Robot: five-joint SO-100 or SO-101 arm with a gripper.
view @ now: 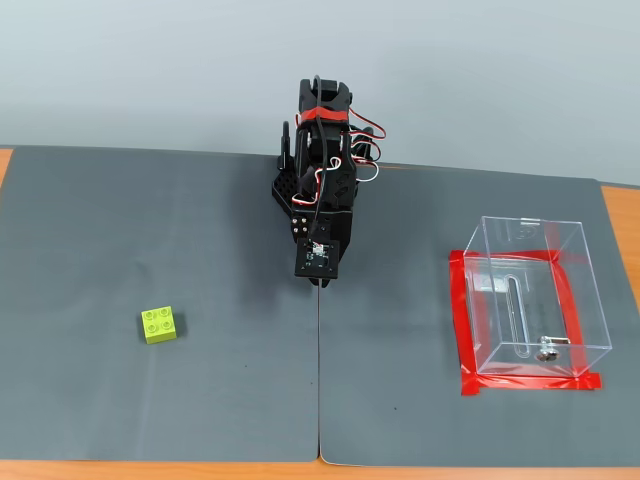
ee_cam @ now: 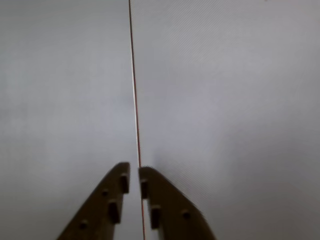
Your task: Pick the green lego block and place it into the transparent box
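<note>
Pincer point(ee_cam: 134, 172): nearly shut, empty, centred over worktop point(view: 200, 200) seam. Green brick point(view: 161, 324): near left edge. Clear box point(view: 530, 300): near right edge. Risk: narrow jaws could knock brick aside.

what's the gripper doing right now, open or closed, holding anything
gripper: closed, or nearly so, with only a thin slit between the fingertips in the wrist view; holding nothing. The green lego block lies on the mat, apart from it.

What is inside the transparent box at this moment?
In the fixed view the transparent box holds no block: only a slot and a small metal piece show at its base. The green lego block sits apart on the grey mat.
</note>
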